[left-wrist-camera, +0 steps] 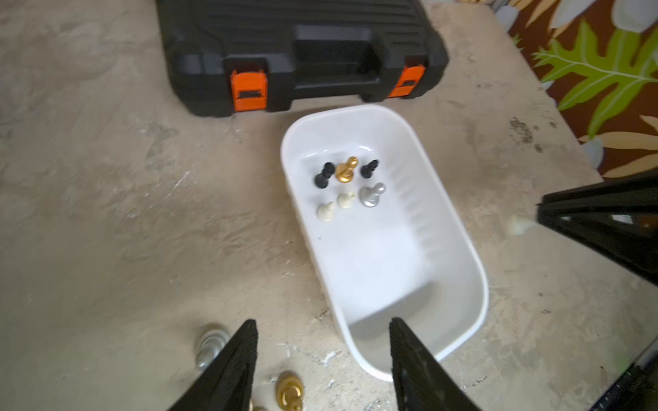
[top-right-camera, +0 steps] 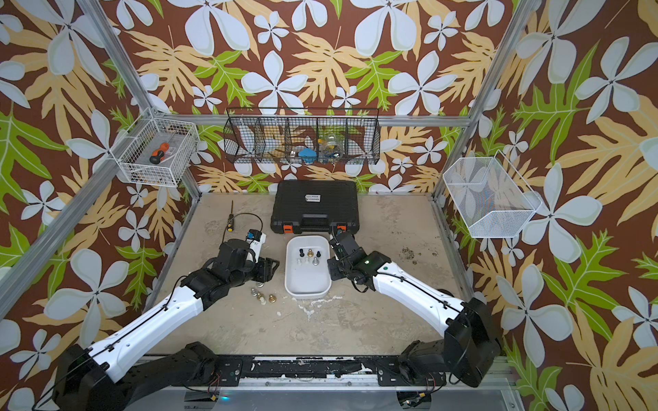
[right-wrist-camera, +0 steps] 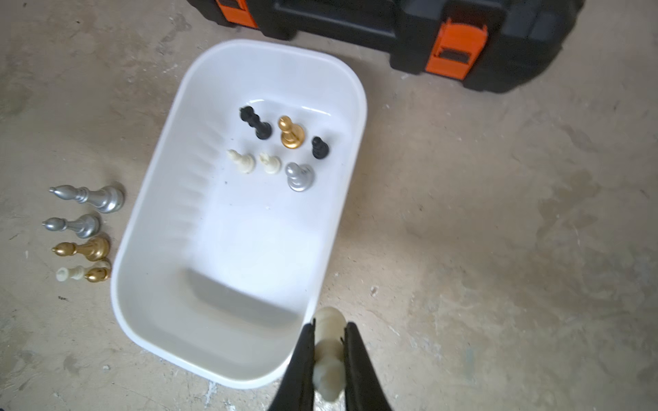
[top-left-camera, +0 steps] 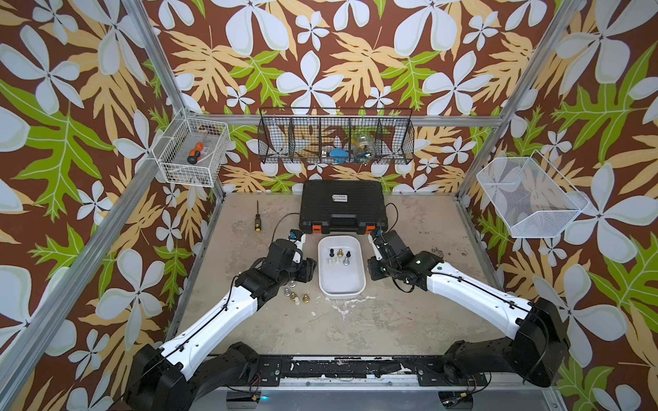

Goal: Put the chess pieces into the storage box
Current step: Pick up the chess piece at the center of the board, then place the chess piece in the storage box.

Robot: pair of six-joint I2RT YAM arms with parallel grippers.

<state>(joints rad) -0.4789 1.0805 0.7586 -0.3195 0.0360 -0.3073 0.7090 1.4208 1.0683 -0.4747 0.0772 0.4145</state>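
Chess pieces [top-left-camera: 340,253] stand at the far end of the white storage box [top-left-camera: 341,284]: two black, one gold, two cream, one silver. Five more pieces [top-left-camera: 294,296] stand on the surface [top-left-camera: 356,327] just left of the box. A black toolcase [top-left-camera: 342,204] lies closed behind it. The right wrist view shows the right end effector [right-wrist-camera: 330,331] clenched on a cream piece [right-wrist-camera: 329,359], by the box's right side. The left wrist view shows the left end effector [left-wrist-camera: 323,322] spread wide, holding nothing, near the loose pieces.
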